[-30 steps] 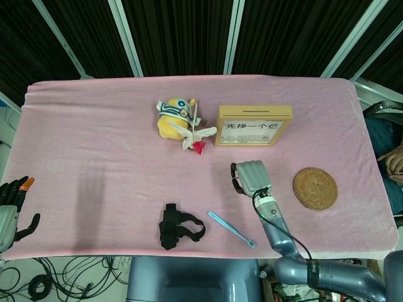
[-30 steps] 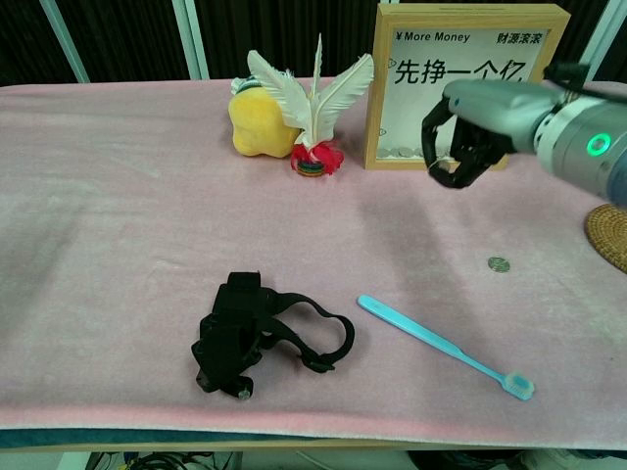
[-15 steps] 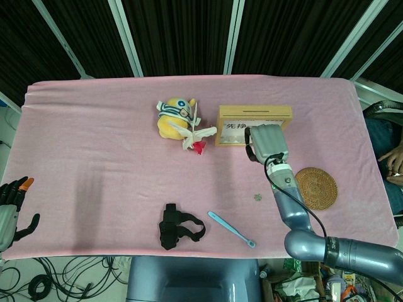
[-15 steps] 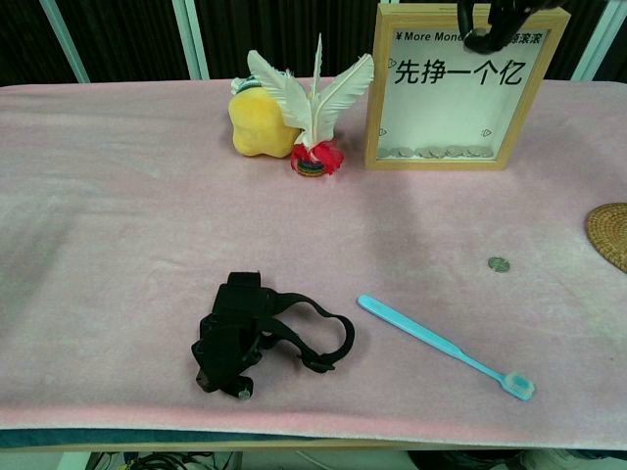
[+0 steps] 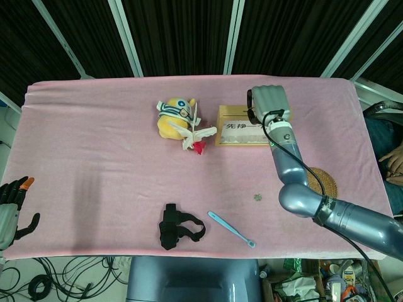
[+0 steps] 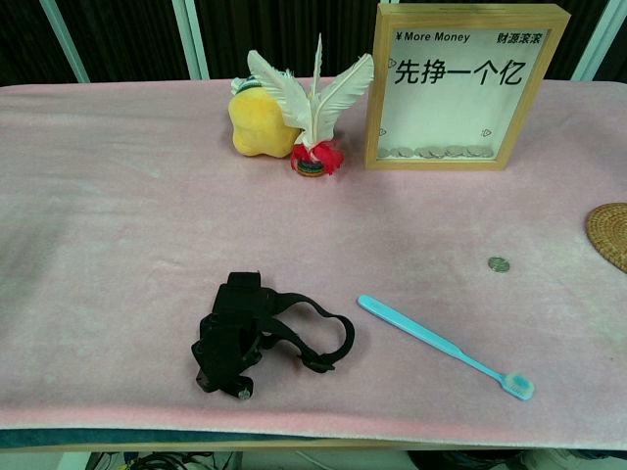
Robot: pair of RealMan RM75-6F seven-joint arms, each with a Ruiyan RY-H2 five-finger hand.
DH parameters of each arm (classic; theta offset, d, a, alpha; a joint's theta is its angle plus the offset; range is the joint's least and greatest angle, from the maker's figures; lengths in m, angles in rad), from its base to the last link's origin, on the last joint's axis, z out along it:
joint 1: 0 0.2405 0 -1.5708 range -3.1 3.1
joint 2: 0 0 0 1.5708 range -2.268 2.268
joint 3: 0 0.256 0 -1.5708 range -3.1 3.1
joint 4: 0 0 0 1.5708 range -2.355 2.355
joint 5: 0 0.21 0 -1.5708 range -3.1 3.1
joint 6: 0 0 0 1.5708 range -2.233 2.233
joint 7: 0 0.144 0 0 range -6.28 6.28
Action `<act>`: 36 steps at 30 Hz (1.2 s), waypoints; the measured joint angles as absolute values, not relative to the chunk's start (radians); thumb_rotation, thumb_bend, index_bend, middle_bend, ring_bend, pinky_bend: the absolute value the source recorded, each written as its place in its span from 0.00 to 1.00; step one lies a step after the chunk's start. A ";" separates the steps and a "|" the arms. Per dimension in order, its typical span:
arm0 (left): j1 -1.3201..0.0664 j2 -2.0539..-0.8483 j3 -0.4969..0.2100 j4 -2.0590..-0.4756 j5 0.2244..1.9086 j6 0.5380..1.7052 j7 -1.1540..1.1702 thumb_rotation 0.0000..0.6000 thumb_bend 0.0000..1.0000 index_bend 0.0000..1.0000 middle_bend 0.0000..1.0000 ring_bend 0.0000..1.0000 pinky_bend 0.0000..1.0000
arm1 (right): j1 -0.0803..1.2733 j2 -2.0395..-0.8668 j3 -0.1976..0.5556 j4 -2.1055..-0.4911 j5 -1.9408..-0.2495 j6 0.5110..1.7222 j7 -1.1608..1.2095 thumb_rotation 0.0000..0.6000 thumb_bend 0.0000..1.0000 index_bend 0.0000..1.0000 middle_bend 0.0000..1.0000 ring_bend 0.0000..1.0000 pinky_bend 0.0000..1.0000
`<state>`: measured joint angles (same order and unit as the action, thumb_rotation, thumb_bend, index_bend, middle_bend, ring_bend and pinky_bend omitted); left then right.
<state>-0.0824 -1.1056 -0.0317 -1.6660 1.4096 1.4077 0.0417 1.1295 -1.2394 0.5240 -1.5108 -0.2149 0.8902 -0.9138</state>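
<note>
Near edge of desk (image 6: 118,225): black strap (image 6: 260,333), teal toothbrush (image 6: 441,345) just right of it, not touching.

Left hand (image 5: 9,211) over the near-left corner of the desk, fingers spread, nothing in it. Head view only.

Further in: lone coin (image 6: 499,264) flat on the cloth, near the woven coaster (image 6: 609,235) at the right edge.

Far row, left to right: yellow plush (image 6: 257,127), feather toy (image 6: 312,108) leaning against it, then wooden box (image 6: 460,88), upright, glass front towards the robot, row of coins along its bottom.

Right hand (image 5: 269,104) raised over the box's right top corner, back of hand up, fingers curled under. Can't tell whether anything is pinched in there: underside hidden in head view, hand out of frame in chest view.

Judgement for working at the box top:
- Align by head view only; no help from chest view here.
- Come down slow and vertical. Looks tippable, so no sideways push on the top.
- Mind the forearm over the coaster and the coin on the way back.
</note>
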 measured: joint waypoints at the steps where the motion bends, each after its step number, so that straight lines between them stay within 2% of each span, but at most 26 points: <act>1: -0.083 -1.106 -0.032 -1.666 1.407 1.407 0.046 1.00 0.41 0.03 0.03 0.00 0.00 | 1.144 -1.240 0.519 -1.485 -0.204 0.876 -0.912 1.00 0.43 0.68 0.99 1.00 1.00; 10: -0.083 -1.106 -0.036 -1.668 1.398 1.407 0.057 1.00 0.41 0.03 0.03 0.00 0.00 | 1.215 -1.267 0.449 -1.357 -0.135 0.815 -0.881 1.00 0.43 0.68 0.99 1.00 1.00; 36: -0.082 -1.106 -0.036 -1.668 1.400 1.414 0.064 1.00 0.41 0.03 0.02 0.00 0.00 | 1.220 -1.292 0.333 -1.301 -0.199 0.791 -0.744 1.00 0.43 0.68 0.99 1.00 1.00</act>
<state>-0.0823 -1.1061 -0.0361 -1.6676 1.3998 1.4136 0.0636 1.2197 -1.2922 0.3327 -1.3011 -0.1995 0.7915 -0.7439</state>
